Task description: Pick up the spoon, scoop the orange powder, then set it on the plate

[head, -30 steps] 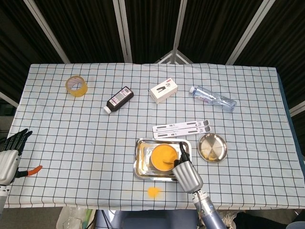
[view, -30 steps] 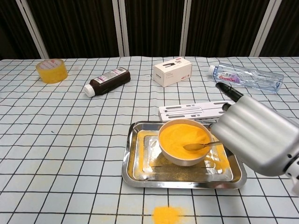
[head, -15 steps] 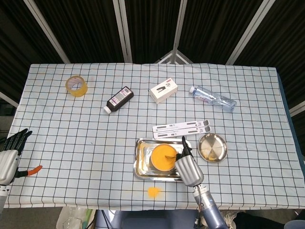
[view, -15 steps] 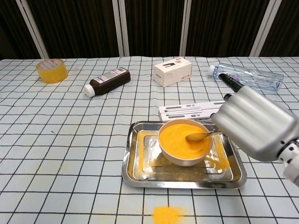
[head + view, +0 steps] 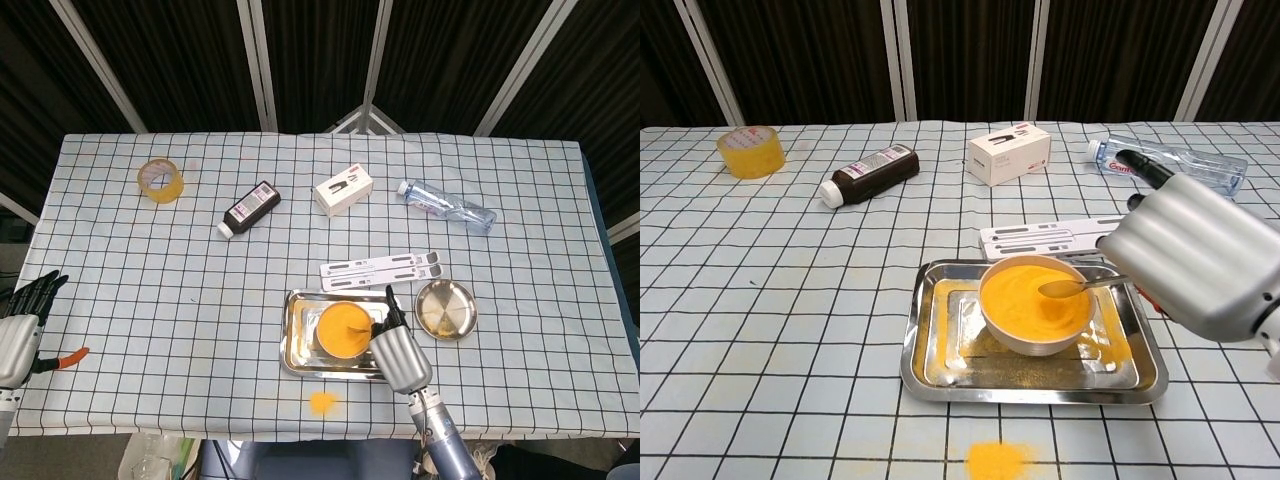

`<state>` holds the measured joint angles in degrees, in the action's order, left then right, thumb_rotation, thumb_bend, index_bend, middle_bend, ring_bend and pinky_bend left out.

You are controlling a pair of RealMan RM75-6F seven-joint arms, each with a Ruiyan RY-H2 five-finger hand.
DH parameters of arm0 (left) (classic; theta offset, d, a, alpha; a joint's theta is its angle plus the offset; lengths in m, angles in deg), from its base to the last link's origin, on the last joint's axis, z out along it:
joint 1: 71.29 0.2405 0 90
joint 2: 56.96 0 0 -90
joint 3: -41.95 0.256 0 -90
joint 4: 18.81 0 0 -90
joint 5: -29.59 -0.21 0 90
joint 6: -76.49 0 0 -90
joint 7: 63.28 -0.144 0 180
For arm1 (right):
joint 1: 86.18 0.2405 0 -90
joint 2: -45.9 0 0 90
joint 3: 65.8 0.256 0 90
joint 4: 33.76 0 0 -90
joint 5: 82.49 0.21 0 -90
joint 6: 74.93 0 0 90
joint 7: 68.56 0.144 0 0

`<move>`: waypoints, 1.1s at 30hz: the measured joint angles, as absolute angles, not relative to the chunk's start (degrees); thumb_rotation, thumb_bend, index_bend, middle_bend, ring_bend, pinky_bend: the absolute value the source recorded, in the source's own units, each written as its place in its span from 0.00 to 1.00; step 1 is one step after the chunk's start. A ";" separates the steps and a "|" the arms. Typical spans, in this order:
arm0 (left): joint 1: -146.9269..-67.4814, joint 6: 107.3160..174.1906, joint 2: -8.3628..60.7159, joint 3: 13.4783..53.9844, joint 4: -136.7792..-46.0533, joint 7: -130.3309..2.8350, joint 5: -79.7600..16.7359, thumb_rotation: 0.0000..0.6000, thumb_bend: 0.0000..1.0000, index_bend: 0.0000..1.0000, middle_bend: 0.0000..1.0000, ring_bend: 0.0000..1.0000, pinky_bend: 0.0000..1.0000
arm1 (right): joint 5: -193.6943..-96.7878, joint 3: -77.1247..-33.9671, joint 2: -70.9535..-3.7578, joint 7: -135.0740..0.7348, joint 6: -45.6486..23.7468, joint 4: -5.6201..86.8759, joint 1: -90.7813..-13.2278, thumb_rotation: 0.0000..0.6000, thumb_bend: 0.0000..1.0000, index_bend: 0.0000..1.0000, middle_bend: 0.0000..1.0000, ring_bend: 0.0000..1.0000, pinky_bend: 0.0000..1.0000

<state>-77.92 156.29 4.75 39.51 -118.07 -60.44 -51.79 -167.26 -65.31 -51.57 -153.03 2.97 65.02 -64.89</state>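
Chest view shows your right hand (image 5: 1195, 265) gripping the spoon (image 5: 1072, 288), its scoop just above the orange powder (image 5: 1025, 296) in the bowl on the tray (image 5: 925, 365). A checked cloth (image 5: 200, 300) covers the table; dark panels stand behind. Your left hand (image 5: 22, 325) rests empty, fingers apart. The plate (image 5: 446, 309) sits beside the tray.

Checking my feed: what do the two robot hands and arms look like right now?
The right robot hand has a ribbed, glossy silver-grey back with black fingers, on a silver-grey jointed arm. The left robot hand looks alike: silver-grey body, black fingers, seen only at the head view's edge.
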 measured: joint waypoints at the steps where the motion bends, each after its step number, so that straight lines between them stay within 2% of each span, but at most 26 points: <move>1: -77.91 156.29 4.75 39.51 -118.09 -60.42 -51.77 1.00 0.00 0.00 0.00 0.00 0.00 | -167.46 -65.37 -51.47 -152.71 2.97 65.49 -64.91 1.00 0.67 0.88 0.80 0.42 0.00; 14: -77.95 156.10 4.65 39.49 -118.18 -60.07 -51.63 1.00 0.00 0.00 0.00 0.00 0.00 | -166.93 -64.83 -51.17 -149.74 3.65 66.27 -65.69 1.00 0.67 0.88 0.80 0.42 0.00; 21: -77.87 156.28 4.62 39.51 -118.23 -60.10 -51.70 1.00 0.00 0.00 0.00 0.00 0.00 | -168.43 -64.67 -48.90 -147.90 4.30 67.67 -65.82 1.00 0.68 0.88 0.80 0.42 0.00; 33: -77.85 156.49 4.87 39.35 -118.22 -60.20 -51.62 1.00 0.00 0.00 0.00 0.00 0.00 | -164.16 -60.17 -43.07 -140.65 6.08 65.28 -66.93 1.00 0.67 0.88 0.80 0.42 0.00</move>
<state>-77.85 156.49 4.87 39.35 -118.22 -60.20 -51.62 -164.16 -60.17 -43.07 -140.65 6.08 65.28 -66.93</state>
